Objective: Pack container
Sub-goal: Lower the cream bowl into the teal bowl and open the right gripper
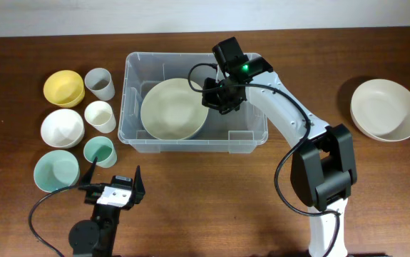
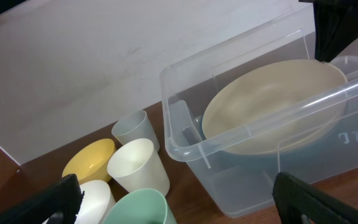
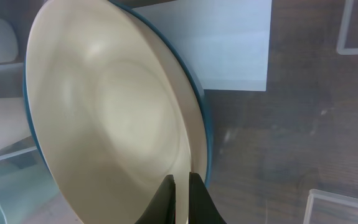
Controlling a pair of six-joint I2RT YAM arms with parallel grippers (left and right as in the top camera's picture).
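The container [image 1: 129, 107], a big clear tub, stands mid-table. Inside it a large cream bowl [image 1: 170, 108] with a blue outside sits tilted. My right gripper [image 1: 213, 98] reaches in from the tub's right side and is shut on the bowl's right rim. The right wrist view shows the thin rim of the bowl [image 3: 110, 112] pinched between the two dark fingers of that gripper [image 3: 182, 186], with the tub's white label [image 3: 235, 50] behind. My left gripper [image 1: 114, 173] hangs wide open near the front left, empty. In its view, the tub [image 2: 185, 134] and bowl [image 2: 272, 106] lie ahead.
Left of the tub stand a yellow bowl [image 1: 63, 87], grey cup [image 1: 100, 83], white cup [image 1: 100, 116], white bowl [image 1: 62, 128], mint cup [image 1: 99, 150] and mint bowl [image 1: 55, 172]. A cream bowl sits at the far right.
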